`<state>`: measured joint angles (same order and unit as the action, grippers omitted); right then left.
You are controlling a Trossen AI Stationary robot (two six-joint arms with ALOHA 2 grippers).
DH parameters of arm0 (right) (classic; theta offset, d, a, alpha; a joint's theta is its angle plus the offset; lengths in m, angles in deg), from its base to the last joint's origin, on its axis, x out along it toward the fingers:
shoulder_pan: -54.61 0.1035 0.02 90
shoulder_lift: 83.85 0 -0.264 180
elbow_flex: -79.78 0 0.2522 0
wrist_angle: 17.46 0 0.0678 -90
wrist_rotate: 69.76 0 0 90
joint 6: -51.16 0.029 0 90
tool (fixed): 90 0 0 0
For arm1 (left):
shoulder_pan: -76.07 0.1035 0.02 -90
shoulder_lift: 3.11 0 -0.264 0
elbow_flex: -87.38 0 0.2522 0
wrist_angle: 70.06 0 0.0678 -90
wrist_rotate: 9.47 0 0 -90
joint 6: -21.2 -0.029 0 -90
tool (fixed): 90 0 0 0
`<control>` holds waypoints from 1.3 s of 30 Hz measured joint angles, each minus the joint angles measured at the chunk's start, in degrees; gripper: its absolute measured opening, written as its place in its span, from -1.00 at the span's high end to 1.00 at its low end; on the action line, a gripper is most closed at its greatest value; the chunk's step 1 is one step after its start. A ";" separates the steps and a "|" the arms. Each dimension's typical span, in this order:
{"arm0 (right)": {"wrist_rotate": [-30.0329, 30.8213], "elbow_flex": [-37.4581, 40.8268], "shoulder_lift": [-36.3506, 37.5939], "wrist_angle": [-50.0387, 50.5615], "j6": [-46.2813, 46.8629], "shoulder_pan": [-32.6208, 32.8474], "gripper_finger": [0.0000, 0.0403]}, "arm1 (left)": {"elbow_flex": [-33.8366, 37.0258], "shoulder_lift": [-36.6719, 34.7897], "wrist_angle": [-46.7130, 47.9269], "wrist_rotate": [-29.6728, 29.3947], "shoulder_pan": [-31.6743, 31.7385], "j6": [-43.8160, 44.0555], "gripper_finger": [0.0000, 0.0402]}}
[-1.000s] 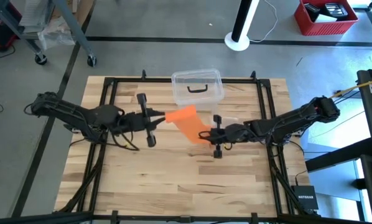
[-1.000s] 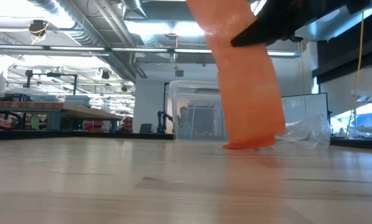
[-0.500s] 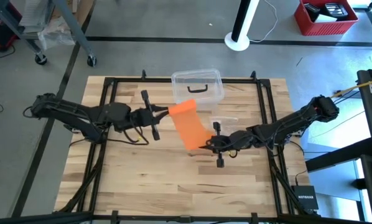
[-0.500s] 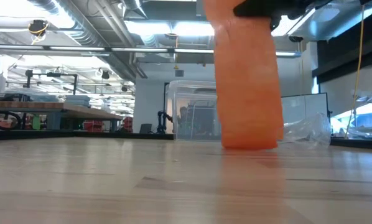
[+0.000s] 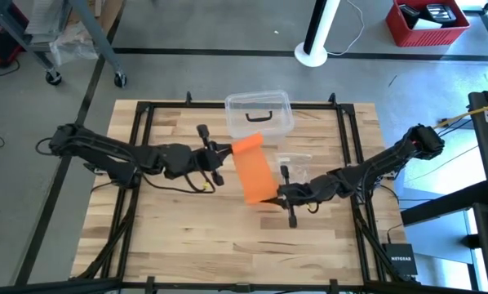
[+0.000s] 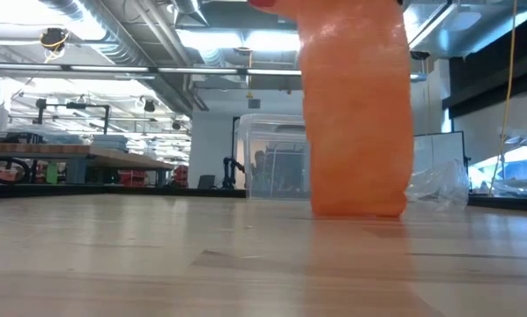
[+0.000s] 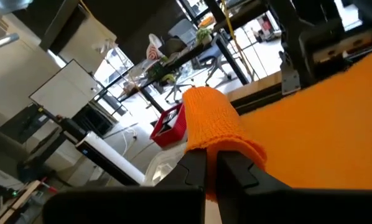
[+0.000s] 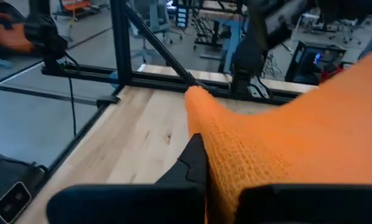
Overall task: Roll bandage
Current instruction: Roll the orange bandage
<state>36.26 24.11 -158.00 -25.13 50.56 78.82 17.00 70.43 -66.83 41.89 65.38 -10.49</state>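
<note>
The orange bandage (image 5: 253, 170) is a flat strip stretched between my two grippers over the middle of the table, running from far to near. In the low view the bandage (image 6: 356, 114) hangs as a broad band, and its lower edge reaches down to the tabletop. My left gripper (image 5: 227, 150) is shut on its far end, coming from the left. My right gripper (image 5: 275, 194) is shut on its near end, coming from the right. Both wrist views show shut fingers with orange fabric between them. My left gripper pinches a bunched edge at the bandage's far end (image 7: 218, 142) between its two fingers, which come in level from the table's left. The strip spreads flat away from the hold. My right gripper pinches the bandage's near end (image 8: 226, 163) between its two fingers, coming level from the table's right. The fabric runs off from the fingers as a flat band; one layer or several, I cannot tell.
A clear plastic box (image 5: 259, 114) with a black handle stands just beyond the bandage's far end. A small clear wrapper (image 5: 297, 163) lies right of the strip, near my right arm. A black frame (image 5: 146, 106) borders the wooden table.
My left gripper has gone toward the table's right edge and a little down, closer to the box. My right gripper has swung toward the near edge. The bandage has turned from slanting across the table to running far to near, and in the low view it hangs straighter and broader.
</note>
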 joint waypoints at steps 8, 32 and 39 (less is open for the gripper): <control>0.37 -3.55 0.00 -2.57 -7.76 4.46 1.00 | 0.00 1.31 1.44 -0.86 0.00 1.19 0.99; 8.87 -22.91 0.00 -0.51 -38.76 -8.20 1.00 | -0.02 11.70 -2.13 3.52 -8.86 7.29 0.99; 4.72 -22.95 0.00 7.21 -28.78 -19.02 1.00 | -0.04 15.66 -5.18 3.51 -11.41 11.67 0.99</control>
<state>40.98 1.16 -158.00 -17.93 21.77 59.80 16.95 86.09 -72.01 45.40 53.96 1.18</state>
